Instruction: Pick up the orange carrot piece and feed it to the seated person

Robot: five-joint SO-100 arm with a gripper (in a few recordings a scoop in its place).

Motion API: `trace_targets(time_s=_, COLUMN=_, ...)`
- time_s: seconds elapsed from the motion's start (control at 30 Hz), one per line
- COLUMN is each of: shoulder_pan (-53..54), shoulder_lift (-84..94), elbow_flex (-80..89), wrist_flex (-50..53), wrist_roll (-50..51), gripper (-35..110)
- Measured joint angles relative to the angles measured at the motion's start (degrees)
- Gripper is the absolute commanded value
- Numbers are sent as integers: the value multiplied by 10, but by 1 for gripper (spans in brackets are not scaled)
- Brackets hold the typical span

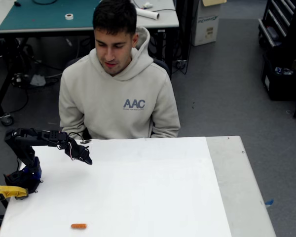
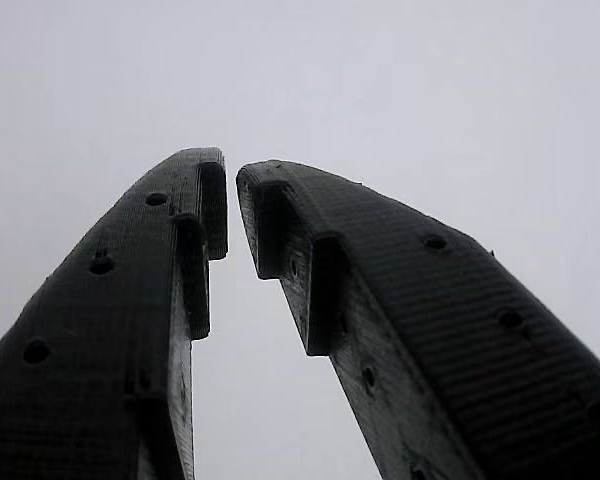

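The empty claw (image 1: 87, 159), jaws barely parted, hangs above the counter (image 1: 138, 187), well apart from the orange carrot piece (image 1: 79, 226), so nothing is grasped yet.

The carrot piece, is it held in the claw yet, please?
No, the carrot lies on the table, apart from the empty claw.

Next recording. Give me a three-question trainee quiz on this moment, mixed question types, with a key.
1. True or false: the gripper holds the orange carrot piece.
2. In the fixed view, the carrot piece lies on the white table near: A) the far edge by the seated person; B) the near edge; C) the right edge.
3. In the wrist view, what lies between the fingertips?

Key: 1. False; it lies apart on the table. 2. B. 3. Nothing; a narrow gap, only plain white surface behind.
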Motion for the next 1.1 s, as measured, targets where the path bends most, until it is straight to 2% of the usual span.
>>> trace_targets(time_s=0.3, shoulder_pan=137, shoulder_lift=-72, elbow_flex=-66, wrist_flex=0, wrist_roll=-168, gripper=-3)
trace_targets(time_s=0.57, shoulder_pan=225, shoulder_lift=-143, elbow_flex=-161, wrist_flex=0, wrist_roll=-214, gripper=-3)
trace_targets(time_s=0.73, shoulder_pan=258, shoulder_lift=-147, elbow_flex=-173, wrist_flex=0, wrist_roll=-127, gripper=-3)
trace_targets(time_s=1.1, shoulder_pan=333, shoulder_lift=-160, elbow_flex=-222, wrist_flex=0, wrist_roll=176, gripper=-3)
